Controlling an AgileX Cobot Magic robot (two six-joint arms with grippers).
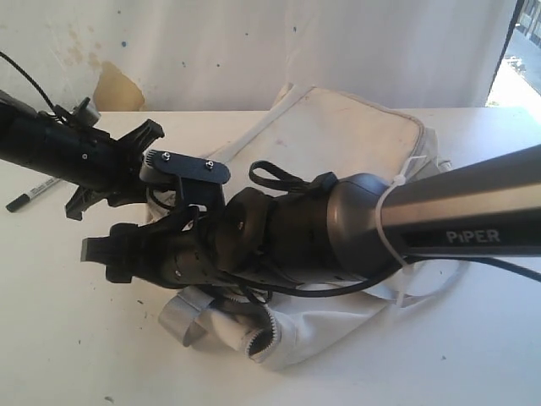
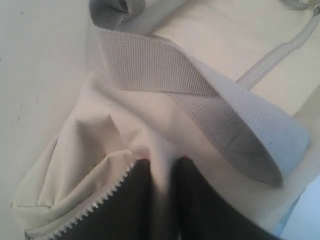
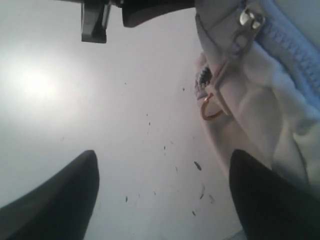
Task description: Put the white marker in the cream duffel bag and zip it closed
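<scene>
The white marker point(image 1: 35, 192) lies on the table at the far left, well clear of both grippers. The cream duffel bag point(image 1: 338, 135) lies in the middle with its near end open, zipper teeth point(image 2: 95, 206) showing. My left gripper point(image 2: 162, 172) is shut on a fold of the bag's cream fabric point(image 2: 125, 135) beside the open zipper; in the exterior view its tips point(image 1: 155, 191) are mostly hidden behind the right arm. My right gripper point(image 3: 165, 190) reaches across the bag and hangs open over bare table at the bag's left end point(image 1: 110, 254), holding nothing.
A grey webbing strap point(image 2: 200, 95) loops over the bag near my left fingers. A metal zipper pull point(image 3: 250, 17) and a small gold ring point(image 3: 210, 112) sit on the bag's edge beside my right gripper. The white table point(image 1: 84, 338) carries small dark specks.
</scene>
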